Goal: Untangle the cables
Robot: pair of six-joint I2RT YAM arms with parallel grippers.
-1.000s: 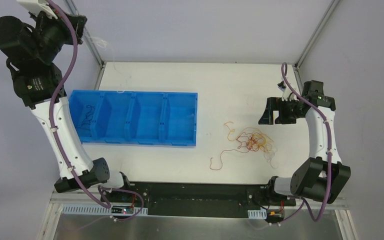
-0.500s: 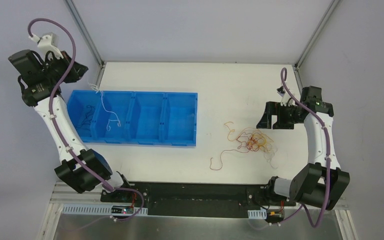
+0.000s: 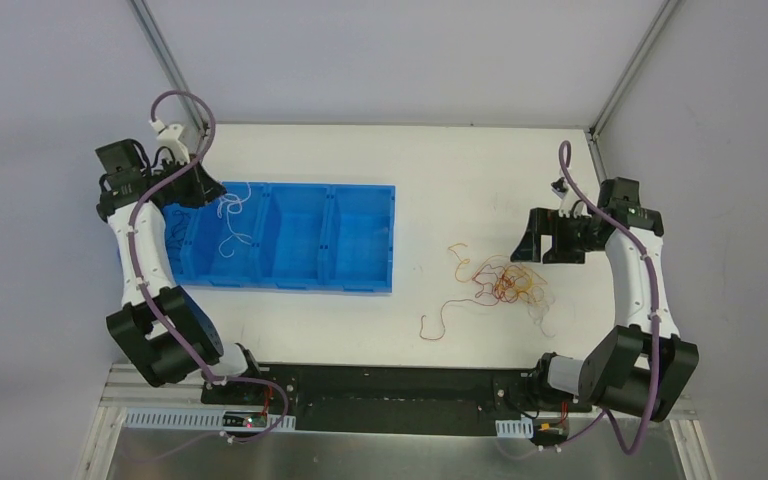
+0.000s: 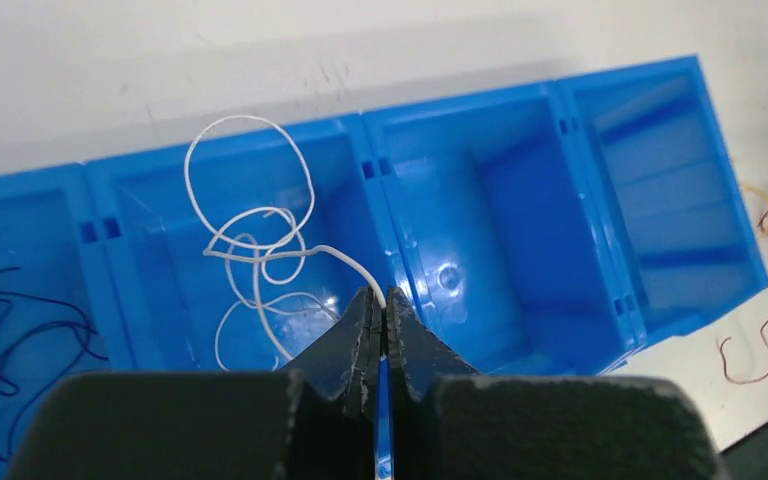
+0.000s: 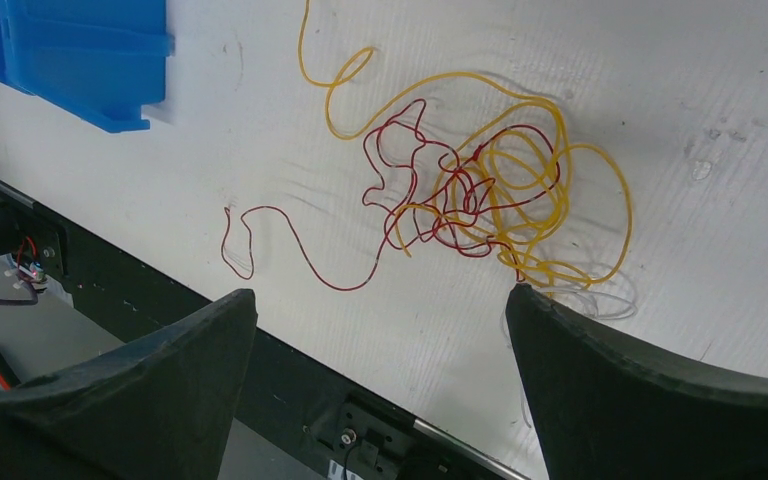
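Observation:
My left gripper (image 4: 382,296) is shut on the end of a thin white cable (image 4: 250,250). The cable hangs in loops into the second compartment from the left of the blue bin (image 3: 360,275); it also shows in the top view (image 3: 230,210). A black cable (image 4: 5,335) lies in the bin's leftmost compartment. A tangle of red, orange and yellow cables (image 3: 500,282) lies on the table at the right, also in the right wrist view (image 5: 480,195). My right gripper (image 3: 545,238) is open and empty, above and just behind the tangle (image 5: 380,300).
The blue bin has several compartments; the two right ones (image 4: 660,190) hold nothing. One loose red strand (image 5: 290,245) trails from the tangle toward the table's near edge (image 5: 260,330). Metal frame posts (image 3: 165,60) stand at the back corners.
My left arm has swung down from high at the back left to over the bin, lowering the white cable into the second compartment. My right gripper has shifted slightly toward the table's near edge.

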